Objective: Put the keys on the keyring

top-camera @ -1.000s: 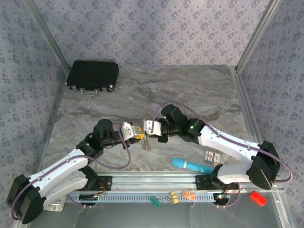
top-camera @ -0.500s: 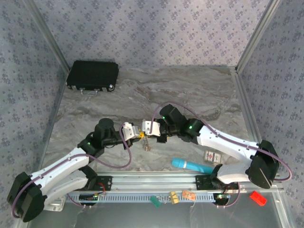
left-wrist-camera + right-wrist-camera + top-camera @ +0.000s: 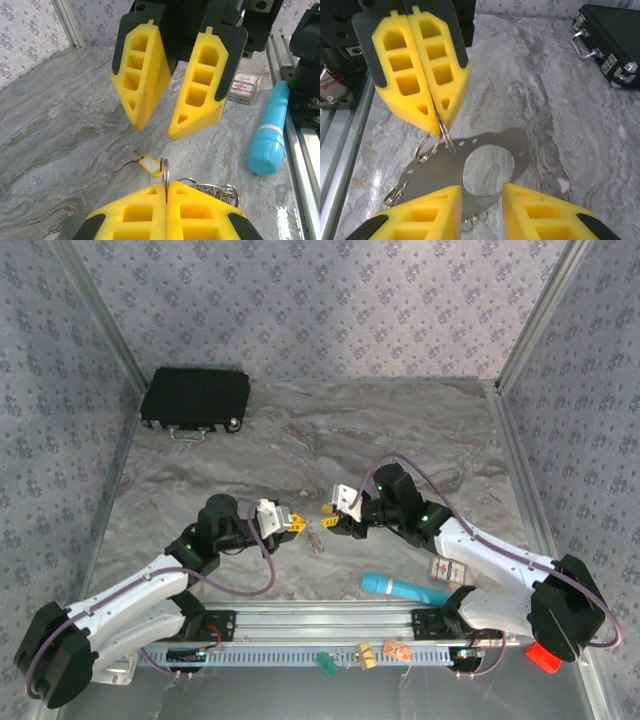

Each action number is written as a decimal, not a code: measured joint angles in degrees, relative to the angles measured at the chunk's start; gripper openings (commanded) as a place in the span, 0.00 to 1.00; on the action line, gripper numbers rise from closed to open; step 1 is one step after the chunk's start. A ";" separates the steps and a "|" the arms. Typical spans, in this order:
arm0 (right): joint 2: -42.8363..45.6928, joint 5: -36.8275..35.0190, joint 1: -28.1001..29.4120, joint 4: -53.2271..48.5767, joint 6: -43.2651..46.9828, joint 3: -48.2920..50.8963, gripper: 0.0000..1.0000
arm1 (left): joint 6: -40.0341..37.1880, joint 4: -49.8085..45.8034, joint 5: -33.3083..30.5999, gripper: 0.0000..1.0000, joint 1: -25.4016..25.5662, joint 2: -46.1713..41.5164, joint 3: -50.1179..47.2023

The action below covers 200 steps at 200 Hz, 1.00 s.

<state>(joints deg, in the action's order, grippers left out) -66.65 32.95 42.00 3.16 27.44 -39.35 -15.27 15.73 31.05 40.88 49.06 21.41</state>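
Note:
My left gripper [image 3: 166, 184] is shut on the keyring [image 3: 165, 170], a thin silvery metal ring standing up out of its closed tips. Further rings [image 3: 216, 190] of the same bunch hang to its right. One of the keys [image 3: 145, 163], with a yellow head and a short metal blade, hangs from the ring. My right gripper [image 3: 482, 192] stands open facing the left gripper [image 3: 437, 131], a short gap away, with nothing between its fingers. In the top view the left gripper [image 3: 293, 524] and the right gripper [image 3: 330, 510] face each other across a gap near the table's middle.
A turquoise cylinder [image 3: 400, 588] and a small card box [image 3: 448, 568] lie near the front right. A black case [image 3: 195, 398] sits at the back left. The metal rail [image 3: 330, 625] runs along the near edge. A flat metal plate with a round hole is below the right gripper.
My right gripper has opened and pulled back to the right, away from the left gripper. The left gripper has closed and stays shut on the ring.

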 measured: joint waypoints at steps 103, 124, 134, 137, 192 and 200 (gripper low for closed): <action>-3.65 1.75 2.69 4.48 -0.09 -0.33 0.22 | 1.88 1.70 0.68 0.00 0.00 -0.37 -0.66; -3.76 2.47 2.89 4.85 -0.11 -0.35 0.20 | 1.88 1.97 0.68 0.00 0.00 -0.37 -0.79; -3.93 2.71 3.06 4.85 -0.09 -0.44 0.19 | 1.88 2.10 0.68 0.00 0.00 -0.37 -0.79; -4.02 2.73 3.08 4.85 -0.09 -0.46 0.19 | 1.88 2.10 0.68 0.00 0.00 -0.37 -0.79; -4.94 3.54 3.32 4.74 -0.94 -1.22 0.00 | 1.70 2.16 0.20 0.32 -0.02 -0.37 -0.90; -4.96 3.39 3.45 4.37 -0.92 -1.46 0.00 | 1.90 2.27 -0.50 0.39 0.00 -0.37 -0.90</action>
<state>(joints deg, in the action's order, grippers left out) -71.61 36.34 45.45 7.53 26.52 -40.82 -13.37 18.00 30.55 40.88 48.69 20.51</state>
